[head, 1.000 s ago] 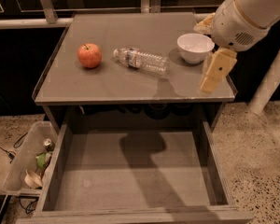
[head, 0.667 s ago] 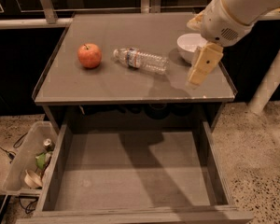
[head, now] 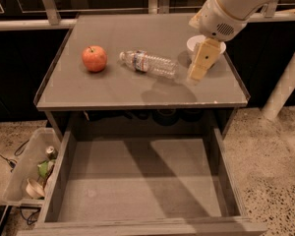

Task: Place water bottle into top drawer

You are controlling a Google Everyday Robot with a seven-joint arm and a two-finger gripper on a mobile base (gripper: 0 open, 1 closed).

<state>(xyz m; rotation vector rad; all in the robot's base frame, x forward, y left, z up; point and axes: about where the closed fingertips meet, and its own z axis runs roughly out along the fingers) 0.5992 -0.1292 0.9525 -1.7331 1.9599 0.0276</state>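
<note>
The water bottle [head: 149, 63] lies on its side in the middle of the grey table [head: 113, 95], white cap pointing left toward a red apple [head: 94, 58]. The gripper [head: 195, 76] hangs from the white arm just right of the bottle's base, a little above the tabletop and apart from the bottle. The top drawer [head: 142, 181] stands pulled open below the table's front edge, with nothing in it.
A white bowl [head: 196, 43] sits on the table behind the gripper, partly hidden by it. A translucent plastic bin [head: 27, 168] holding trash stands on the floor left of the drawer. A white post [head: 285, 82] rises at the right.
The gripper and arm have moved left across the table, from over the right edge by the bowl to just beside the bottle's base. Bottle, apple and drawer have not moved.
</note>
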